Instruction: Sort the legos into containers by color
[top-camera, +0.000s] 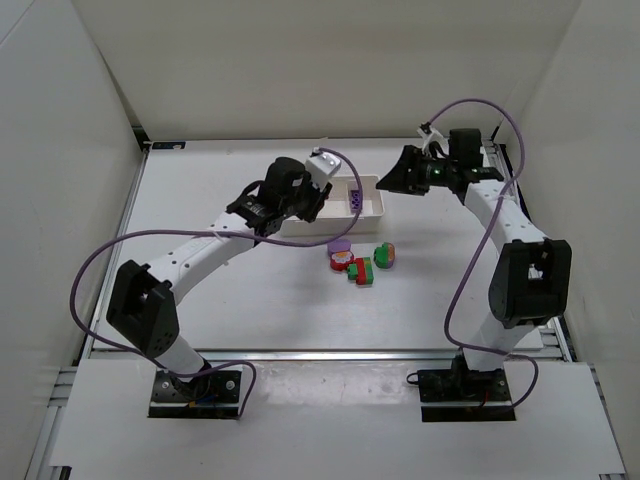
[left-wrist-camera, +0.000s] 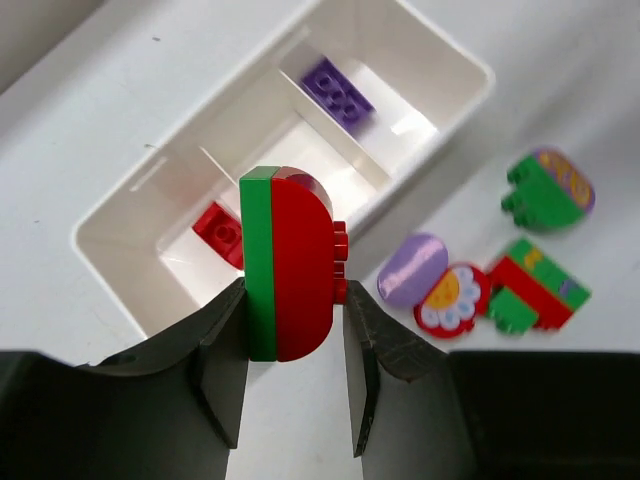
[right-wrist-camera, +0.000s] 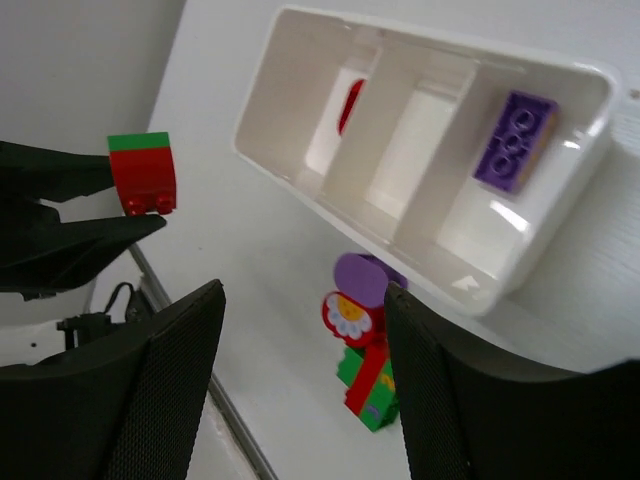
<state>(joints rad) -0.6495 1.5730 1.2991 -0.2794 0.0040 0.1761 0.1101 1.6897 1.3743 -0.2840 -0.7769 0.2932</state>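
- Progress: two bricks are counted as sorted in the tray (left-wrist-camera: 112, 262). A purple brick (left-wrist-camera: 340, 93) lies in one end compartment and a red brick (left-wrist-camera: 222, 232) in the opposite end compartment. The middle compartment is seen bare.
- Left gripper (left-wrist-camera: 292, 340): the jaws are closed tight on a red-and-green pair (left-wrist-camera: 290, 265), which is pinched by its flat green back and its red studs. The pair is held aloft just off the tray's end where the red brick lies, clear of the table (top-camera: 260, 300).
- Right gripper (right-wrist-camera: 300, 380): the jaws are about half parted and nothing is held. It is hung above the tray's far side, well apart from the pair.
- Unsorted: four items are left on the table just beside the tray. They are a lilac rounded piece (left-wrist-camera: 412, 268), touched by a flower-faced red piece (left-wrist-camera: 452, 300); a red-and-green stack (left-wrist-camera: 530, 285) against that; and a green rounded piece (left-wrist-camera: 550, 185) with a purple face, a little apart.
- Judgement: the task is reckoned to be well short of half done. No green is placed yet.
- Judgement: the held pair is of two colours, so it is expected to need splitting before either half can be dropped. The free right gripper is judged well placed for that. The same is expected of the two-colour items on the table.
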